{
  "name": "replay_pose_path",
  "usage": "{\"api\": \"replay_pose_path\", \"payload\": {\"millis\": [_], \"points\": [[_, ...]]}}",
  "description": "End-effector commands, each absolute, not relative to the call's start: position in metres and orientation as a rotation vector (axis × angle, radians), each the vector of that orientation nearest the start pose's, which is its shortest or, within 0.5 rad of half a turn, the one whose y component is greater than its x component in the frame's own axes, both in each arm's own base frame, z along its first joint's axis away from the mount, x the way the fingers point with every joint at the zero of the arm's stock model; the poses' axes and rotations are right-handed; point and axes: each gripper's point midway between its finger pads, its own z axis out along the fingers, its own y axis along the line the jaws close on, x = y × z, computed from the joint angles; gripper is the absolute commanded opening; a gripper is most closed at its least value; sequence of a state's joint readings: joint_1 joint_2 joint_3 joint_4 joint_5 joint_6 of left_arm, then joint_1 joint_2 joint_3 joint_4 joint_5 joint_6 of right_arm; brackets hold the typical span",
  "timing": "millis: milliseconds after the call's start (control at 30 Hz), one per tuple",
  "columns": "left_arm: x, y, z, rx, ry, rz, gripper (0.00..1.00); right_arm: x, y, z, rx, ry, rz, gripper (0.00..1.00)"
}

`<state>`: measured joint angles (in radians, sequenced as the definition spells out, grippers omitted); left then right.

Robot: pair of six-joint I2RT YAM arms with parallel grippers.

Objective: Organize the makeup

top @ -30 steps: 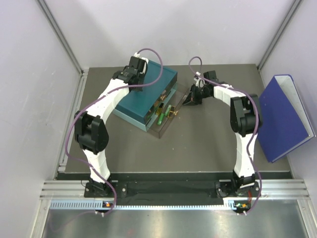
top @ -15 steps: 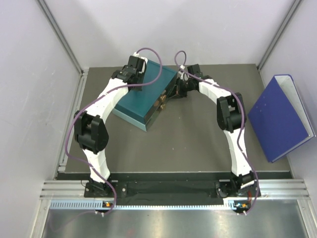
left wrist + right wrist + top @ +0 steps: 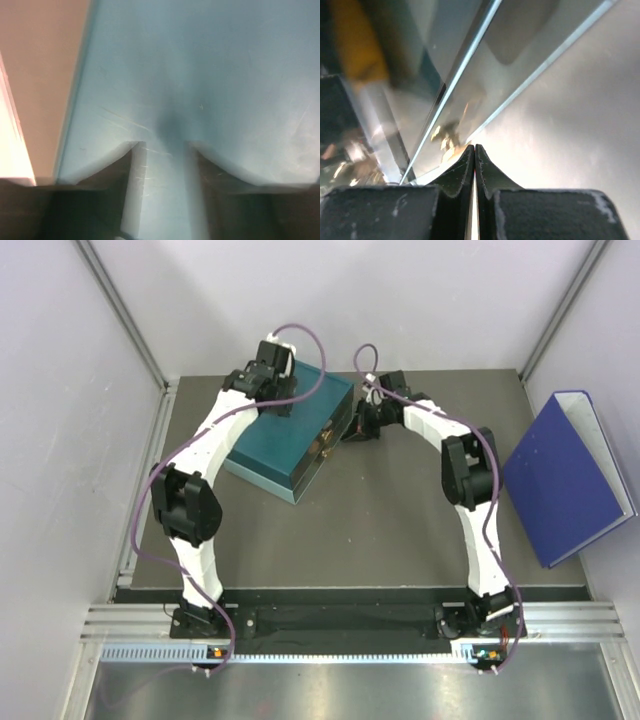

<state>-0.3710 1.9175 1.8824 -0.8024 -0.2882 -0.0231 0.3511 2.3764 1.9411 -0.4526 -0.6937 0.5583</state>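
teal drawer box (image 3: 285, 445) sits toward the table's (image 3: 400, 530) far left corner, its clear drawer (image 3: 485, 55) facing right. left gripper (image 3: 165, 145) hangs close over the box's top, fingers parted, holding nothing. right gripper (image 3: 474, 148), fingers pressed together, meets the drawer front. makeup (image 3: 355, 45) shows as a blurred orange stick inside that drawer. blue binder (image 3: 565, 480) lies at the right edge

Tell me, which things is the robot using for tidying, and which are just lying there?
For the job: teal drawer box, makeup glimpsed inside it, left gripper, right gripper.
Just lying about: blue binder.
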Motion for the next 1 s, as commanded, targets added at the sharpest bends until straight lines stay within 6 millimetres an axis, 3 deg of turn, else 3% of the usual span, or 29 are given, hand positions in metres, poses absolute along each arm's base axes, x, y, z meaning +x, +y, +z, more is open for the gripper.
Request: {"api": "replay_pose_path", "payload": {"millis": [0,33,67,100,167,233,333,367,467,500,533,567,733,833,967], "points": [[0.497,-0.127,0.298,0.138,2.129,0.152,0.84,0.49,0.275,0.195,-0.168,2.289,1.114,0.01],[0.499,-0.125,0.312,0.108,2.096,0.15,0.99,0.491,0.265,0.205,-0.164,2.272,1.089,0.01],[0.502,-0.121,0.336,0.019,2.037,0.146,0.99,0.488,0.257,0.209,-0.156,2.276,1.064,0.01],[0.502,-0.12,0.347,-0.032,2.005,0.127,0.99,0.486,0.249,0.228,-0.179,2.237,1.025,0.03],[0.501,-0.123,0.371,-0.047,1.926,0.069,0.99,0.482,0.232,0.239,-0.166,2.236,0.97,0.06],[0.5,-0.135,0.385,0.031,1.885,-0.001,0.99,0.475,0.213,0.256,-0.177,2.219,0.883,0.14],[0.495,-0.128,0.394,0.012,1.863,0.023,0.99,0.468,0.188,0.273,-0.205,2.202,0.719,0.35],[0.494,-0.123,0.395,-0.007,1.866,0.036,0.99,0.458,0.179,0.268,-0.21,2.251,0.66,0.41],[0.491,-0.113,0.39,-0.029,1.896,0.051,0.99,0.446,0.146,0.273,-0.222,2.257,0.438,0.64],[0.491,-0.111,0.387,-0.031,1.91,0.052,0.99,0.44,0.132,0.287,-0.218,2.22,0.359,0.73],[0.491,-0.114,0.381,-0.013,1.933,0.013,0.99,0.436,0.127,0.283,-0.207,2.228,0.327,0.77],[0.49,-0.109,0.369,-0.01,1.987,0.015,0.99,0.43,0.118,0.295,-0.187,2.197,0.287,0.81],[0.491,-0.106,0.317,-0.039,2.157,0.017,0.99,0.416,0.109,0.315,-0.148,2.094,0.265,0.88],[0.489,-0.109,0.298,-0.036,2.207,0.01,0.99,0.415,0.107,0.326,-0.133,2.066,0.262,0.9],[0.49,-0.108,0.297,-0.056,2.2,0.015,0.99,0.421,0.11,0.321,-0.146,2.093,0.265,0.92]]}}
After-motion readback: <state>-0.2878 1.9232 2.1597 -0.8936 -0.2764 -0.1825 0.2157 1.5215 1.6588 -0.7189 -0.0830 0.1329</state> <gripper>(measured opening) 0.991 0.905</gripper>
